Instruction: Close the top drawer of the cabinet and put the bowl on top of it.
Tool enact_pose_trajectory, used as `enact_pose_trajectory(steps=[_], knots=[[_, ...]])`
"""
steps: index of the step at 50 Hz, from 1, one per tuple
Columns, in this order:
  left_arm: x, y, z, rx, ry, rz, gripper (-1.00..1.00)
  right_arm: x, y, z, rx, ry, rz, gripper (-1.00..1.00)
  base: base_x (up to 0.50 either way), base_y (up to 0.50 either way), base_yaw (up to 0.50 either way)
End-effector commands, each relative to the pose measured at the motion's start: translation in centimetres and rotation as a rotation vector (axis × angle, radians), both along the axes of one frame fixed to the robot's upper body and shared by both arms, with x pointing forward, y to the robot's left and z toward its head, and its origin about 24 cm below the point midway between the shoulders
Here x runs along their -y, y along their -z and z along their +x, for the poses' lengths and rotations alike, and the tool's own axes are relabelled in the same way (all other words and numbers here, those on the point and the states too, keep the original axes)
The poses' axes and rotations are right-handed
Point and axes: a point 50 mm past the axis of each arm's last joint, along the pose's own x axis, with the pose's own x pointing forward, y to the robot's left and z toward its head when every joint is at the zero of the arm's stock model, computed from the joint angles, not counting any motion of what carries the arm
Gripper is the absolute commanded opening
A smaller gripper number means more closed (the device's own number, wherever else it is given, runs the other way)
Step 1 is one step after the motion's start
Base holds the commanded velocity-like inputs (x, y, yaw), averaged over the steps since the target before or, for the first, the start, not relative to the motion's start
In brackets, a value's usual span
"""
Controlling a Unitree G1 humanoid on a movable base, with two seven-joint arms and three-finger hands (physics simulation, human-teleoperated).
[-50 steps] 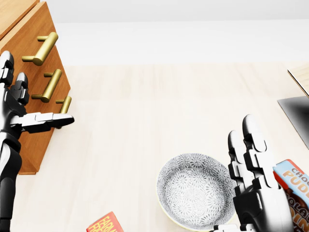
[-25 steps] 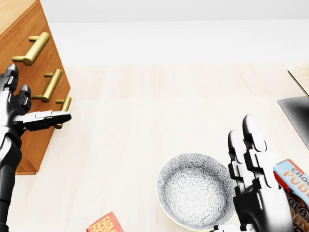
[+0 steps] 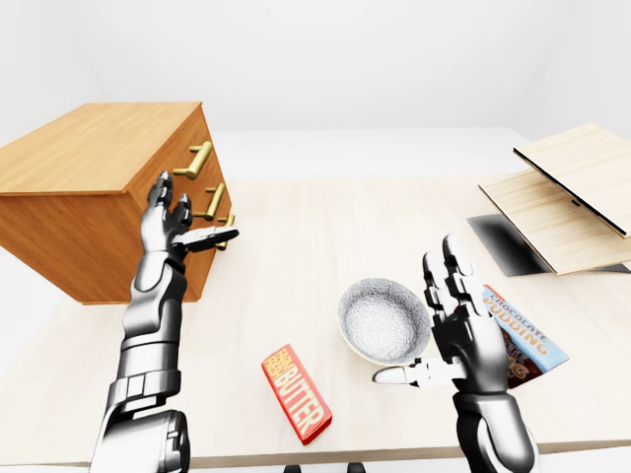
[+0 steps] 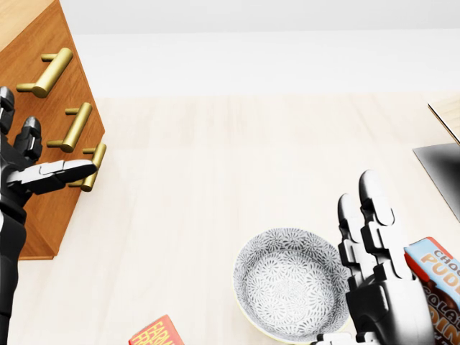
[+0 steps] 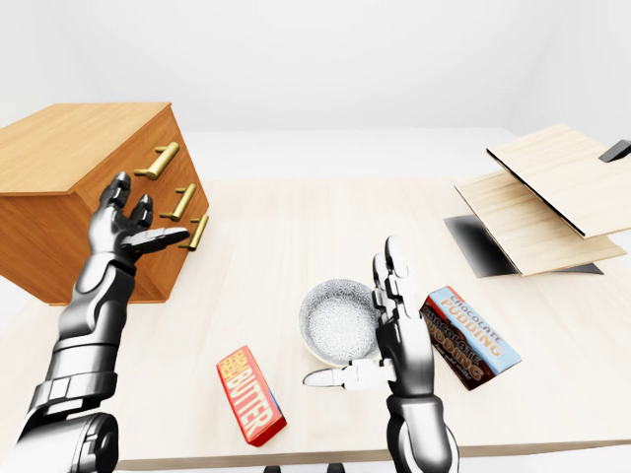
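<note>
In the left-eye view, the brown cabinet stands on the pale counter, far up and left of the bowl. The bowl sits on the counter. The right hand, fingers spread apart, is just right of the bowl. The left hand, also spread, is far up-left of it. A pudding box lies right of the bowl and a butter box lies below-left.

The head view looks steeply down from close above the table, with the cabinet at upper left and the bowl at bottom. Both eye views look from farther back across the whole table, sharing cabinet and bowl.
</note>
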Motion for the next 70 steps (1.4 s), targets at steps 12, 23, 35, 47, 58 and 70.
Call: enact_pose_trajectory(steps=[12, 23, 35, 47, 58, 70], knots=[[-3.7, -2.6, -1.1, 0.063, -0.128, 0.046, 1.0, 0.0, 0.1, 0.1, -0.002, -0.001, -0.001, 1.0, 0.0, 0.0, 0.0], [-1.7, -4.5, -3.2, 0.199, -0.081, 0.104, 1.0, 0.0, 0.2, 0.2, -0.002, 0.001, -0.001, 1.0, 0.0, 0.0, 0.0], [1.9, -5.2, -5.5, 0.303, 0.008, 0.187, 1.0, 0.2, 0.1, 0.3, -0.002, 0.006, 0.001, 1.0, 0.0, 0.0, 0.0], [5.2, -5.4, -7.5, 0.367, 0.096, 0.257, 1.0, 0.4, -0.2, 0.2, 0.002, 0.011, 0.009, 1.0, 0.0, 0.0, 0.0], [8.6, -5.5, -10.0, 0.417, 0.162, 0.339, 1.0, 0.7, -0.5, 0.0, 0.01, 0.019, 0.011, 1.0, 0.0, 0.0, 0.0], [12.3, -5.3, -12.7, 0.448, 0.249, 0.419, 1.0, 1.8, -1.7, -0.4, 0.032, 0.037, 0.029, 1.0, 0.0, 0.0, 0.0]])
